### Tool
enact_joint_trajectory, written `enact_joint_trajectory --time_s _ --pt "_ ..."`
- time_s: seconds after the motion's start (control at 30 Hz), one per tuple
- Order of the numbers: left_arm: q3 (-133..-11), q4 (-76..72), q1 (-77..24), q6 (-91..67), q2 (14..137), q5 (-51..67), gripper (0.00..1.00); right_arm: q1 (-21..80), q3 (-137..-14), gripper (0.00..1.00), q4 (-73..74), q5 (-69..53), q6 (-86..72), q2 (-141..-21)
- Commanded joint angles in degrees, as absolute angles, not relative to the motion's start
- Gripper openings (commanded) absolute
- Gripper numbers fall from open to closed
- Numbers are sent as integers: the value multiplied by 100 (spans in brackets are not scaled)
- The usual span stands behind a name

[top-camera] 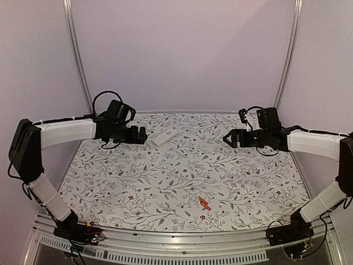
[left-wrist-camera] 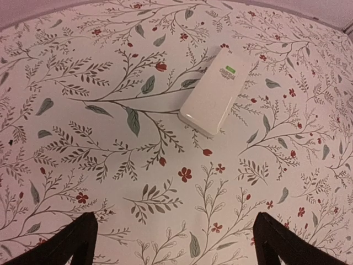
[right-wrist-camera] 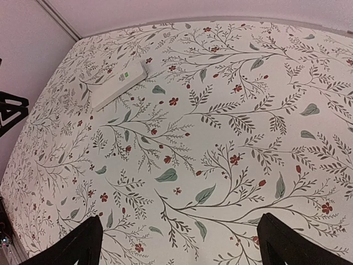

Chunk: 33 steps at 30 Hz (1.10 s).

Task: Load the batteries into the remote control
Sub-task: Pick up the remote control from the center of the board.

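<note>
Top view: the remote control [top-camera: 165, 136] lies far-centre on the table [top-camera: 165, 176], long axis diagonal, near-left to far-right. The left gripper [top-camera: 142, 135] hovers just beside its near-left end; the right gripper [top-camera: 227, 138] is well apart on the other side. The batteries [top-camera: 204, 203], two orange sticks side by side, lie near the front edge, a bit right of centre, well apart from the remote control & both grippers. Left wrist view: remote control ahead & slightly right of the tool, one short end toward the camera, label [left-wrist-camera: 226, 72] facing up, no recess seen; left fingers [left-wrist-camera: 71, 243] spread wide, nothing btwn. Right wrist view: remote control far off at upper left; right fingers [right-wrist-camera: 287, 243] wide too, empty; batteries not visible here. Judgement: left arm is nearer the remote control; right arm prob. better placed for the batteries, which lie back toward the bases.
</note>
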State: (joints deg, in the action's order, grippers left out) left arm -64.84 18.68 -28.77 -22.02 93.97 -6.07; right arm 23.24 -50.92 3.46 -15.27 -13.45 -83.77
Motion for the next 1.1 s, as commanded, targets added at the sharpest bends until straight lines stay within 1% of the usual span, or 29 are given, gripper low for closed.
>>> enact_joint_trajectory --time_s 0.0,0.2,0.5,0.7,1.07 --pt "-6762 1917 -2973 -1802 9601 -616 100 2382 -5201 99 181 -1470 -1227 -8427" --pt "-7701 2498 -2940 -1147 10260 -296 100 2391 -5266 99 231 -1679 -1138 -8362" --pt "-9446 3455 -2886 -349 11776 235 100 2390 -5309 99 437 -1980 -972 -8377" --pt "-10546 3972 -2883 -113 12672 166 100 2384 -5239 99 424 -2088 -964 -8345" --pt "-11879 4543 -2885 166 13850 147 100 2375 -5289 99 407 -2218 -970 -8473"
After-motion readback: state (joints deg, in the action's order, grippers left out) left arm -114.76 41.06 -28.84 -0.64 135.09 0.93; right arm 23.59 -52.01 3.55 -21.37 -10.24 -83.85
